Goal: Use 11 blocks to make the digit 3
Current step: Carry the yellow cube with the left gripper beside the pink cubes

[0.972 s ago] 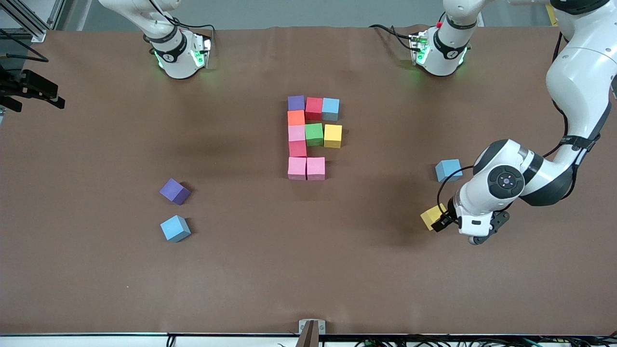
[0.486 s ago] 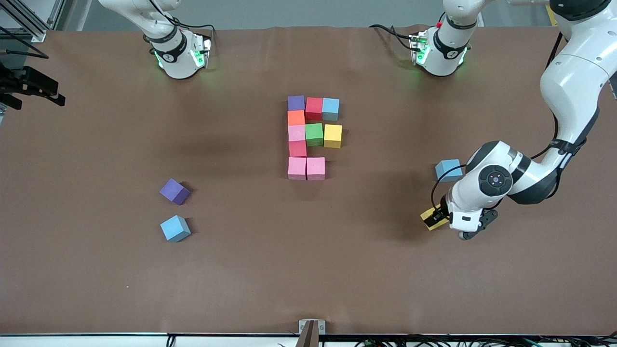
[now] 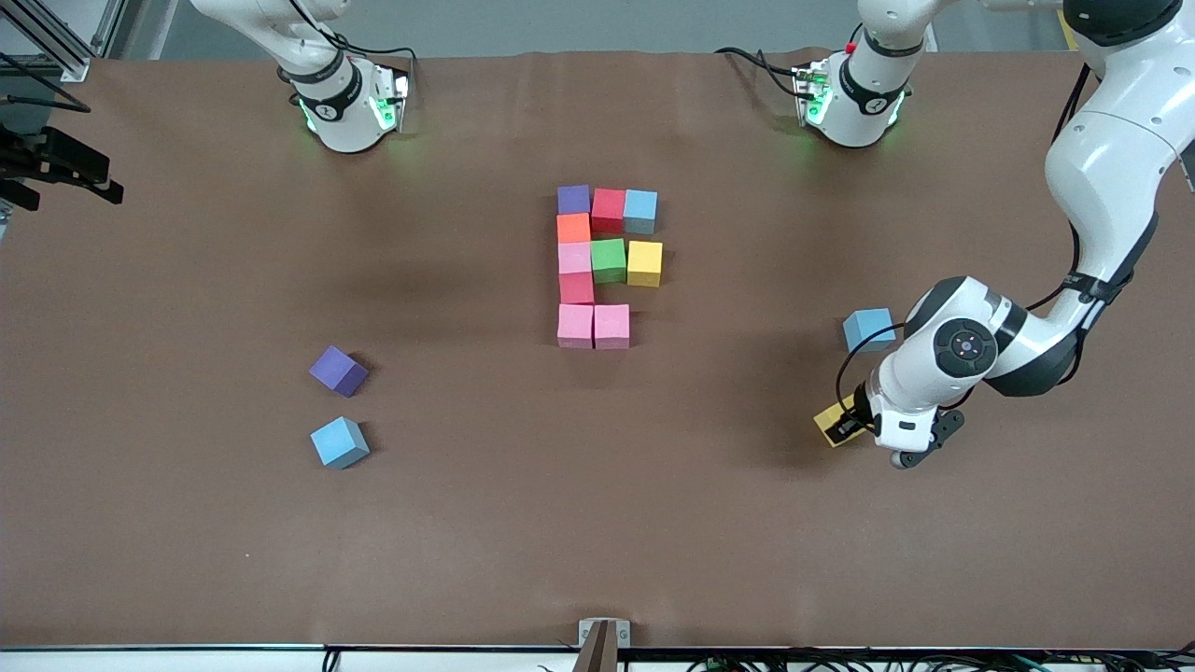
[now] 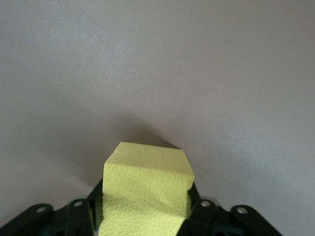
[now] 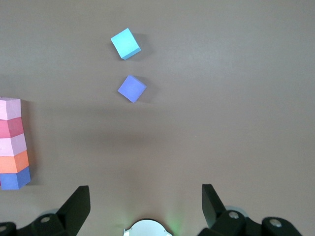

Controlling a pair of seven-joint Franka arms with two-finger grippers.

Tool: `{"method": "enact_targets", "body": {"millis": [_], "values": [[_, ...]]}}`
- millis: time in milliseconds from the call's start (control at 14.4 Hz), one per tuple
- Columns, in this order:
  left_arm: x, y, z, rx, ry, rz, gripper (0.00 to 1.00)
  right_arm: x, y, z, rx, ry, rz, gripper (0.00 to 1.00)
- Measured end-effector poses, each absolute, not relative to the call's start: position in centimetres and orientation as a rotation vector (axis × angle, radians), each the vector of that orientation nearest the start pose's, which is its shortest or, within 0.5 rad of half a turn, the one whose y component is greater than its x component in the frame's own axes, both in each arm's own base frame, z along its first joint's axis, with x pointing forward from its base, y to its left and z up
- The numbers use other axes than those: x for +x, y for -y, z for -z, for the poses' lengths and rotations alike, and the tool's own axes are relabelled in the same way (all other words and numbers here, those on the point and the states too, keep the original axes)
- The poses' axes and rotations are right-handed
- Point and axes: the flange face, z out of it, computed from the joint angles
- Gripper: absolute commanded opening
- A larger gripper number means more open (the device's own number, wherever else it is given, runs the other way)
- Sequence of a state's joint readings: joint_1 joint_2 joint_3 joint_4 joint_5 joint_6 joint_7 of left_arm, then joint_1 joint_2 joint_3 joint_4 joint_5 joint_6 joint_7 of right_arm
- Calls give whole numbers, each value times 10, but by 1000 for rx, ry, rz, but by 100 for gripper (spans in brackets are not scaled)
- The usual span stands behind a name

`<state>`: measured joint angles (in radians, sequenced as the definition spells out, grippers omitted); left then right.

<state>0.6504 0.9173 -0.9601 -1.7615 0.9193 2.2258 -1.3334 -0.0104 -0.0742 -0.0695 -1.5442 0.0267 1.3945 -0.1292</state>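
**Left gripper closes on a yellow block at the lower right of the front view**

The fingers of the left gripper are closing on both sides of a loose yellow block, which sits on the brown surface. A light blue block lies just above it in the frame. The right gripper waits with fingers spread wide. At the centre, the unfinished digit 3 has ten touching blocks. A purple block and another light blue block lie at the lower left.
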Motion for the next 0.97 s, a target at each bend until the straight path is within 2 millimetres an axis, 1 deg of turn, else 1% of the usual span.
{"method": "enact_targets", "body": {"millis": [208, 347, 417, 555, 694, 833, 972], "values": [[640, 117, -212, -2939, 1217, 57, 36, 510, 42, -672, -3103, 76, -77, 100], [630, 128, -212, -2861, 1377, 46, 36, 508, 43, -678, -3103, 72, -77, 100], [623, 137, -213, -2816, 1470, 34, 36, 507, 43, -681, -3104, 72, -75, 100], [609, 160, -214, -2702, 1684, 0, 36, 505, 44, -690, -3114, 70, -65, 100], [594, 190, -214, -2547, 1898, -26, 36, 504, 44, -693, -3121, 74, -63, 100], [577, 229, -212, -2396, 2039, -32, 36, 501, 42, -690, -3119, 82, -103, 100], [558, 268, -212, -2275, 2132, -17, 36, 499, 40, -687, -3115, 89, -144, 100]]}}
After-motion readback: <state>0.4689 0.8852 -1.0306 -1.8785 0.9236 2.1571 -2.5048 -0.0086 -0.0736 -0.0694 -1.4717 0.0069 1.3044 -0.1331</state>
